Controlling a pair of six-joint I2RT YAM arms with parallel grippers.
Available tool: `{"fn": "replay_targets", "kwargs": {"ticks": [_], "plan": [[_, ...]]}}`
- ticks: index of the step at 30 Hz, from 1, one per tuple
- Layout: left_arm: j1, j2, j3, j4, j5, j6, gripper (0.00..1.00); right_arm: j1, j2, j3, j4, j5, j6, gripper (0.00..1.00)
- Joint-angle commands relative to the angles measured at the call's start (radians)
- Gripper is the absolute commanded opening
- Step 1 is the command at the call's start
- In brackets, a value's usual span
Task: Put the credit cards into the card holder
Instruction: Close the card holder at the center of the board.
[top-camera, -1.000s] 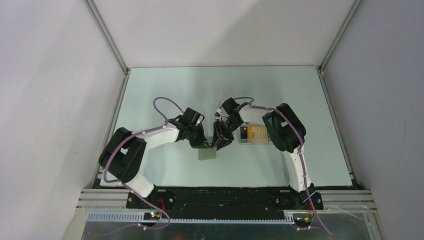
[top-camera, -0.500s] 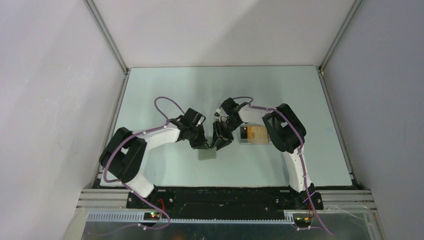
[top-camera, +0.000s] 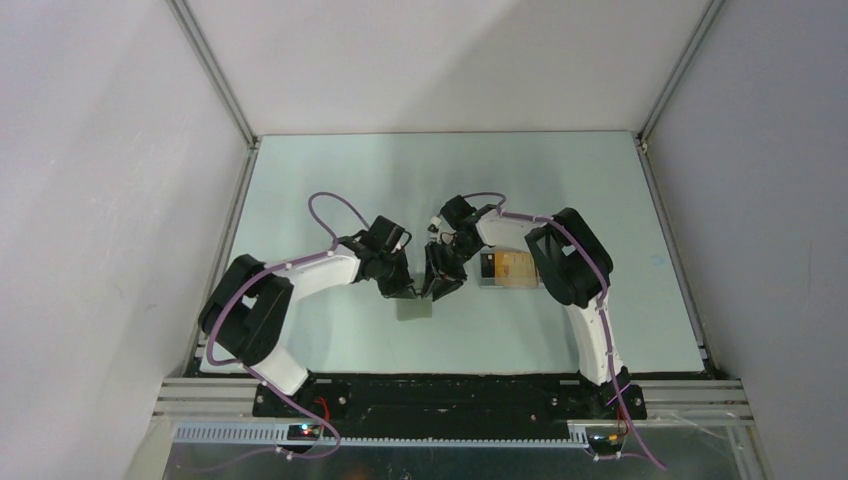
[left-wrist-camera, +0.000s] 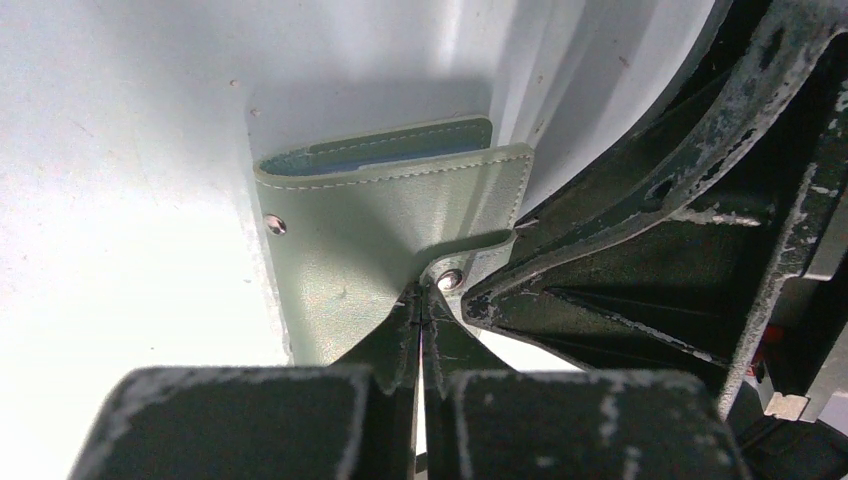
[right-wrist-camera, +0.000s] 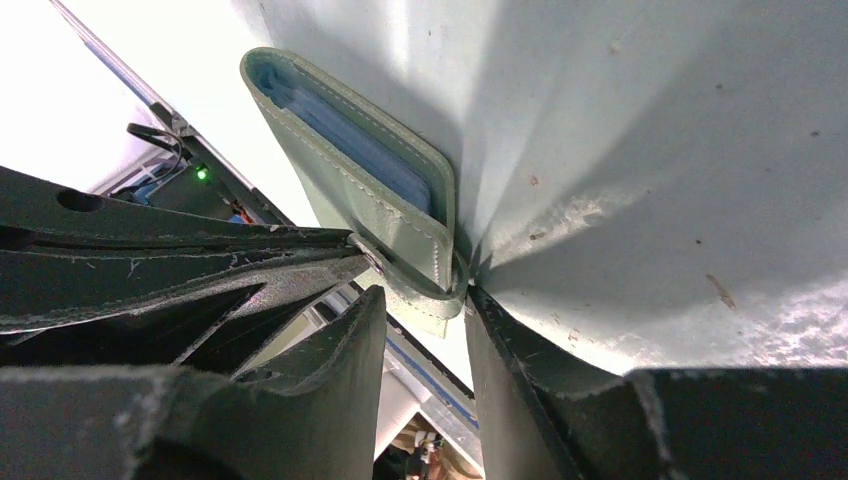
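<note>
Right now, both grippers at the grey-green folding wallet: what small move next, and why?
Probably peel the left gripper back: it pinches the grey-green folding wallet's front flap, the fold barely gapes, and the orange-gold cards lie apart.

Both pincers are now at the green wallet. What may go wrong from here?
1. The left pincer pinches only a thin edge of the card holder beside its snap, so it may slip free.
2. The right pincer straddles the same corner, close to the left one; they may collide or twist the holder.
3. The credit cards lie apart in their tray, with both pincers busy at the holder.
</note>
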Motion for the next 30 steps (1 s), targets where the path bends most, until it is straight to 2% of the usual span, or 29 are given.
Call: {"fn": "replay_targets", "kwargs": {"ticks": [1,12,22,27,30], "plan": [[-0.006,0.0,0.027,-0.031,-0.041,0.028,0.0,0.015,0.034,-0.019,0.027,0.168,-0.025,0.4],[-0.023,0.044,0.043,-0.039,-0.03,0.032,0.0,0.03,0.07,-0.009,0.03,0.19,-0.019,0.39],[-0.023,0.042,0.053,-0.075,-0.054,0.04,0.0,0.045,0.105,0.0,0.006,0.228,-0.014,0.3],[-0.023,0.047,0.06,-0.091,-0.066,0.04,0.0,0.044,0.062,-0.019,0.005,0.245,-0.019,0.33],[-0.023,0.047,0.061,-0.099,-0.075,0.04,0.0,0.037,0.02,-0.052,0.008,0.263,-0.02,0.41]]}}
